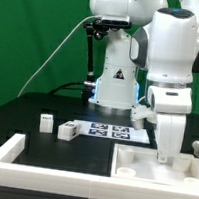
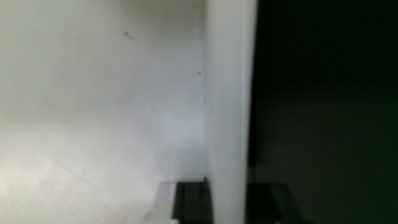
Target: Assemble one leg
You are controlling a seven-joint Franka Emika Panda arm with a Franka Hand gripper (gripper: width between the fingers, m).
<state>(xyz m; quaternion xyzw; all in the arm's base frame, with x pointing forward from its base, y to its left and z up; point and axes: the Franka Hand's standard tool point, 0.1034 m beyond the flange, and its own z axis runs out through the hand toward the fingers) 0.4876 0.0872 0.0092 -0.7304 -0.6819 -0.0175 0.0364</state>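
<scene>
Gripper (image 1: 164, 154) points straight down at about 4 o'clock in the exterior view, with its tips at the far rim of the tray panel (image 1: 145, 166). The wrist view is blurred. It shows two dark fingers (image 2: 187, 203) with a pale straight strip running between them, which looks like the panel's raised rim. They clamp that strip.

The leg (image 1: 67, 131) stands on the table (image 1: 41, 146) at 9 o'clock from the gripper and well apart from it. It is a squat, matt white plastic block with a dark square tag on its face. A second leg (image 1: 46, 121) of the same shape stands near it, at 10 o'clock from the first. The marker board (image 1: 109, 130), thin and flat with printed tags, lies between the legs and the gripper.

The tray panel is a flat white square with a low raised lip. The border bar (image 1: 8, 153) is long, white and L-shaped, and lies at 7 o'clock on the matt black table.
</scene>
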